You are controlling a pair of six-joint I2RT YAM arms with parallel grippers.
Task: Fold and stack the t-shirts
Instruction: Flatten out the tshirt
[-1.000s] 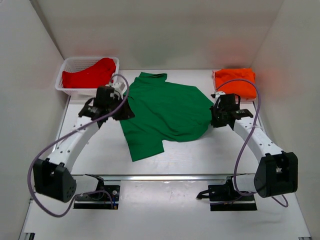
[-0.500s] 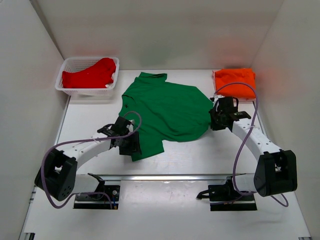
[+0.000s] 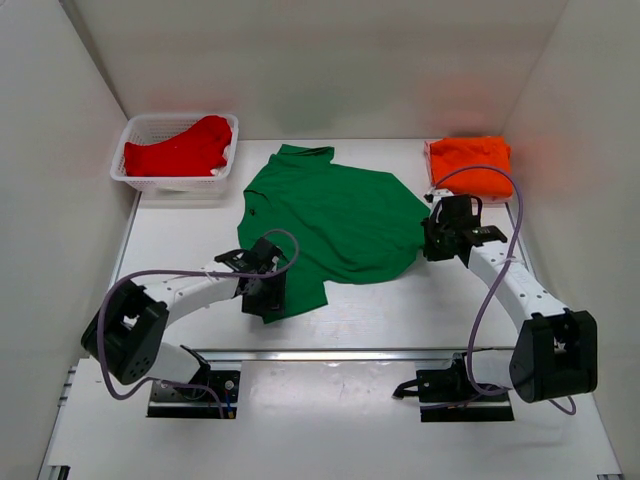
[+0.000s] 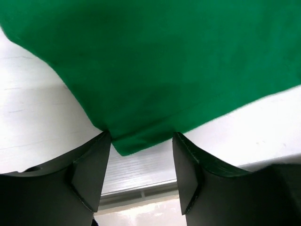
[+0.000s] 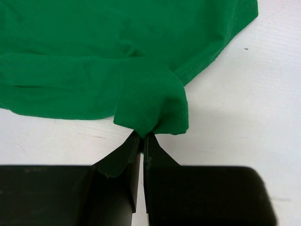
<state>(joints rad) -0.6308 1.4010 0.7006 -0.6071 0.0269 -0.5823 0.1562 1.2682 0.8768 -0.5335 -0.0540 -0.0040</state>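
Note:
The green collared t-shirt lies spread on the table, collar toward the left. My left gripper is open at its near left corner; in the left wrist view the corner of the shirt sits between my open fingers. My right gripper is shut on the shirt's right edge; the right wrist view shows a pinched fold of the shirt. A folded orange t-shirt lies at the back right. A red t-shirt lies in the basket.
The white mesh basket stands at the back left by the left wall. A metal rail runs across the table near the arm bases. White walls close in the table on three sides.
My left arm has swung from above the shirt's left edge, by the collar, down to its near left corner. The right gripper has stayed shut on the right edge.

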